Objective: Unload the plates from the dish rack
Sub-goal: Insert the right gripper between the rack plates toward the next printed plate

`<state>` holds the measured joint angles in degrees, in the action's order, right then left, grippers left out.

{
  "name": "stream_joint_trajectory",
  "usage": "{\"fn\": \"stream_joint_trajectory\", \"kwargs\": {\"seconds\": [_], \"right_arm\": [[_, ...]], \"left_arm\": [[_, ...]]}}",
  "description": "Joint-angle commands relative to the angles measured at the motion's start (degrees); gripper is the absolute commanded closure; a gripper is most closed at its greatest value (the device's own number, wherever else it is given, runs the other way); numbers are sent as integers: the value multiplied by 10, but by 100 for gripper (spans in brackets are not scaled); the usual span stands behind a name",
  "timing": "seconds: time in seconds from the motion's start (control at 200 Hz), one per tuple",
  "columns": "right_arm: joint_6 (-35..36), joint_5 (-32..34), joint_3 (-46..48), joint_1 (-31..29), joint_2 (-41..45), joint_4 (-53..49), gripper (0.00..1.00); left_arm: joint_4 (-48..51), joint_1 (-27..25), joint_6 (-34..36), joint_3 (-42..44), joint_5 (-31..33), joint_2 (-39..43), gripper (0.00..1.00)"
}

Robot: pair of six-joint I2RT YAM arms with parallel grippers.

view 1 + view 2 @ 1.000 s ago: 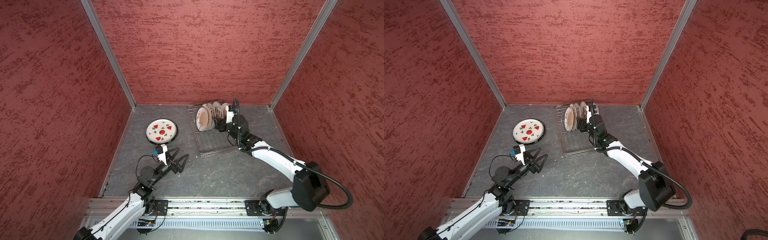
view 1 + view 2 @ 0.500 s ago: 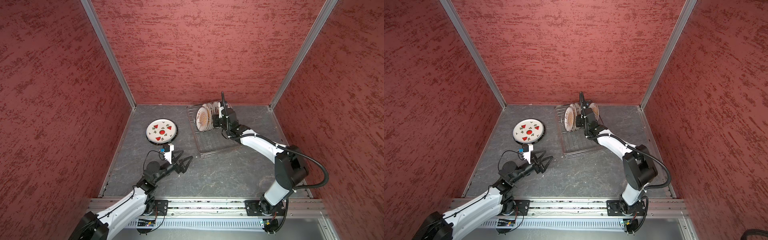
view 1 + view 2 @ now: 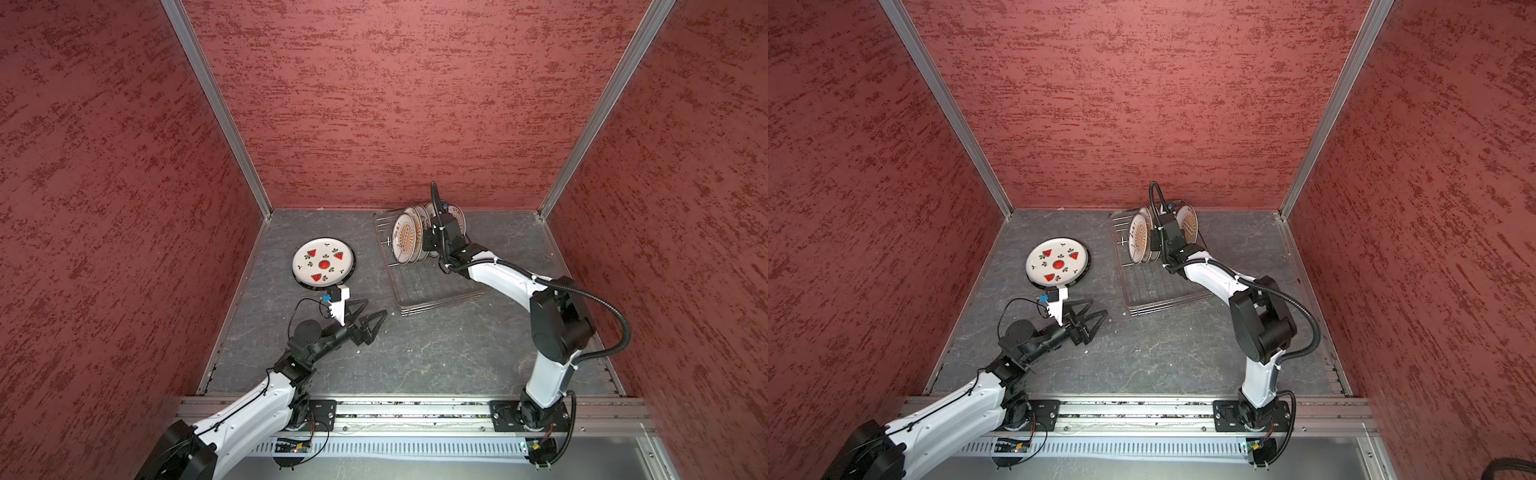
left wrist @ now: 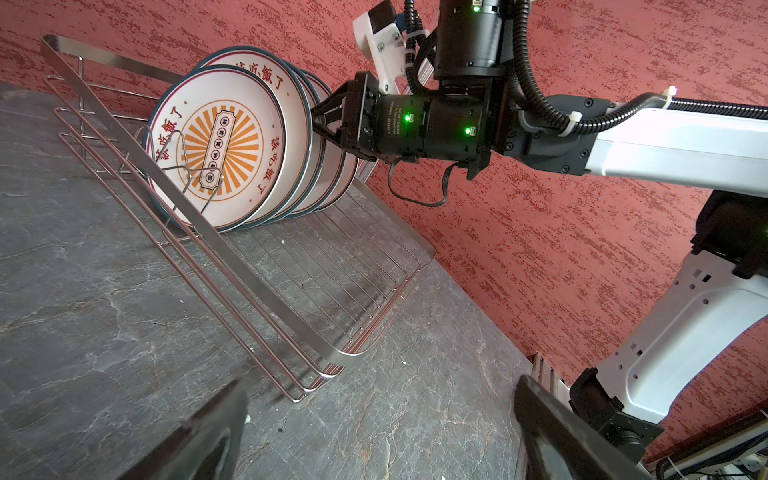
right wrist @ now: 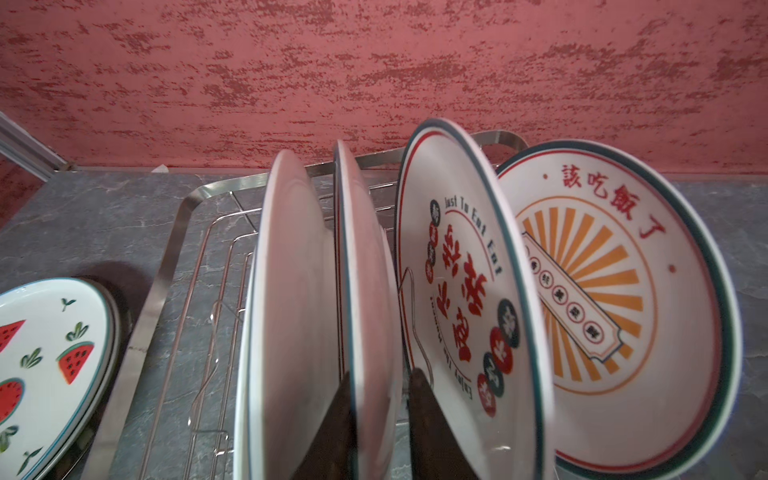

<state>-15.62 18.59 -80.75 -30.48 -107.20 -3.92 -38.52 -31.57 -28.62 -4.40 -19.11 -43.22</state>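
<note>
Plate lettering, right wrist view
Sunburst plate [image 5: 648,332]: red "該吃飯了" along rim, banner chars too small. Neighbour plate [image 5: 457,299]: "Just To Eat Eat" in an arc, lower Eng. line unclear.

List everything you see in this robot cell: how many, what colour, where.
table: one, dark grey.
walls: three, mottled red, around the table.
dish rack: one, silver wire, table's back, right of centre.
standing plates: at least four, white, teal-rimmed, red and orange prints, upright at the rack's far end.
watermelon plate: one, white, red slices, flat on the table left of the rack, atop another plate.
left claw: one, black, open, above the table by the watermelon plate.
right claw: one, black, astride a standing plate's rim.
</note>
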Motion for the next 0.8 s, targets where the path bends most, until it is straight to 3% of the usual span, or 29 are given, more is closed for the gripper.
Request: {"fn": "stream_joint_trajectory", "kwargs": {"seconds": [0.0,0.245,0.381,0.797], "right_arm": [[3,59,-37,-7,-24,-28,77],[15,141,-70,-23,-62,-40,83],[22,139,-69,-24,-64,-26,89],[51,160,-78,-37,-50,-5,95]], "left_arm": [[0,-4,8,-14,1,1,1],[0,-5,5,-13,-7,9,0],[9,-5,7,-12,-1,18,1],[22,-6,3,-13,18,23,1]]}}
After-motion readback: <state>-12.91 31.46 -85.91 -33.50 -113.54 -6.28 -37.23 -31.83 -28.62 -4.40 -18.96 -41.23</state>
